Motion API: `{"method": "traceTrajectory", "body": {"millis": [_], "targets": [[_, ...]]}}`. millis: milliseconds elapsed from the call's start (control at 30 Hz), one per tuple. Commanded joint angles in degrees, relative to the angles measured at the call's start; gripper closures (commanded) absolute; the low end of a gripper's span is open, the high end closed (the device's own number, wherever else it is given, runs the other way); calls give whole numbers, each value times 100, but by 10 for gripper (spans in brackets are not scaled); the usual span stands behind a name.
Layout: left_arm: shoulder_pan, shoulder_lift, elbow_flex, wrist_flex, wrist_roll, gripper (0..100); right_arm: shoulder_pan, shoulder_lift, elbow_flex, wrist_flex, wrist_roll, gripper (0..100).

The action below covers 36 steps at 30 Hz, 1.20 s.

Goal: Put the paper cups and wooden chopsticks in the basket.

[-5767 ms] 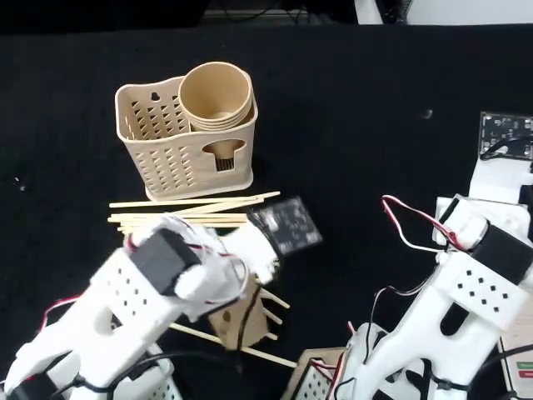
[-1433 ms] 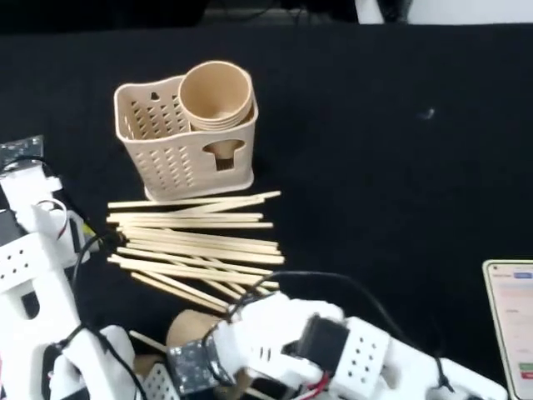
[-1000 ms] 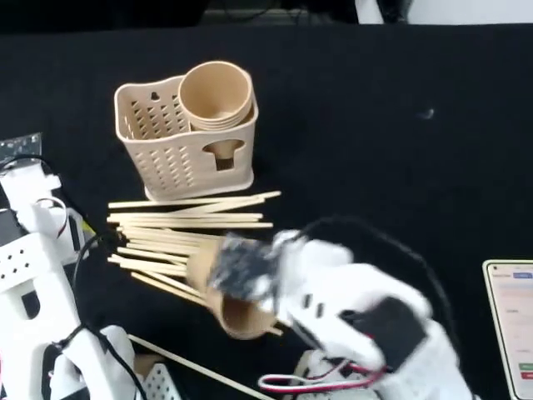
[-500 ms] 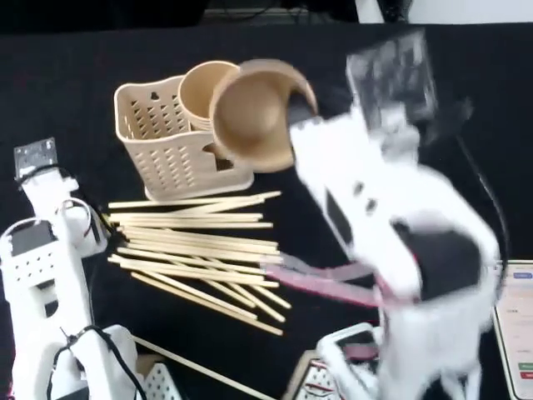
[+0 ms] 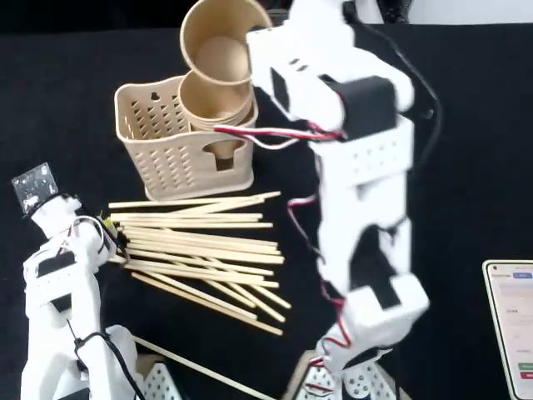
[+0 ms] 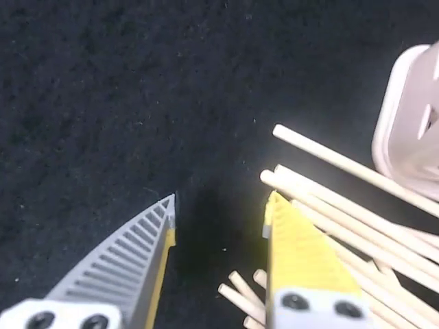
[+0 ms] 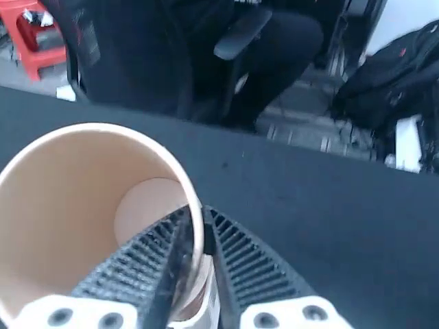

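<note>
My right gripper is shut on the rim of a paper cup, held tilted in the air just above the stack of paper cups in the beige basket. In the right wrist view, the gripper pinches the cup wall, one finger inside and one outside. Wooden chopsticks lie in a loose pile in front of the basket. My left gripper sits low at the pile's left ends. It stands open with nothing between its fingers, and the chopsticks' ends lie beside one finger.
One stray chopstick lies near the front edge between the arm bases. A phone rests at the right edge. The right arm stands tall over the middle of the black table. The basket's corner is close to the left gripper.
The right arm picked up a paper cup near the front and swung it up and back to above the basket. The left arm drew back, then moved in toward the chopsticks' left ends.
</note>
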State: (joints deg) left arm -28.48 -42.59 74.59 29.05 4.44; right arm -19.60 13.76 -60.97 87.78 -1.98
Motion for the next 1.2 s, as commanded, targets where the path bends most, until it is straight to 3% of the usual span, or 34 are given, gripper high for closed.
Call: {"method": "traceTrajectory", "body": {"millis": [0,300,467,533,767,933,1033,1167], "targets": [[66,-79,-31,-167,79,787,-123,514,-980,492,-26,987],[22,-79,-13,-167,53,787,-132,1279,-1727,1143,-18,972],[22,-79,-13,-167,53,787,-132,1279,-1771,1310,-18,762],[22,-79,-13,-167,53,787,-97,1191,-1771,1310,-18,727],[22,-79,-13,-167,53,787,-123,321,-1420,1354,-26,800],[13,-79,-13,-167,79,787,-440,-1314,813,1354,-26,809],[4,-79,-13,-158,79,787,-1152,-2536,3020,1327,26,809],[-84,-79,-40,-158,88,787,-2382,-3811,5982,800,703,809]]}}
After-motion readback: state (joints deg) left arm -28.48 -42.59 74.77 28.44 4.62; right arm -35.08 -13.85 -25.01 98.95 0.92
